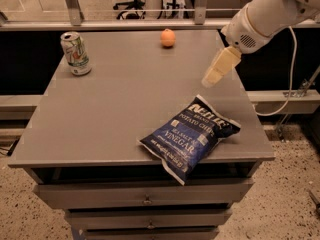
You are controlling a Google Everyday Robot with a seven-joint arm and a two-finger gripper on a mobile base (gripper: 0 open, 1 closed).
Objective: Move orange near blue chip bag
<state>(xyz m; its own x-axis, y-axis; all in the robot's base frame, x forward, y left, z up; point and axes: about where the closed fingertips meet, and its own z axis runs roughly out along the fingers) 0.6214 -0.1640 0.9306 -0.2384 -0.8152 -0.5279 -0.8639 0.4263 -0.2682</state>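
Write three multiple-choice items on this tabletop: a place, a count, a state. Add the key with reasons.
1. Where is the robot's beige gripper?
A. Over the grey table's right side, apart from the small round orange fruit.
B. Inside a drawer.
C. On the floor.
2. How many loose things sit on the table?
A. One.
B. Three.
C. Five.
3. How is the white-and-green soda can posed?
A. Tipped over.
B. Crushed flat.
C. Upright.
Key: 1 A, it hangs between fruit and dark blue crinkly chip bag; 2 B, fruit, can, bag; 3 C, its top faces up.
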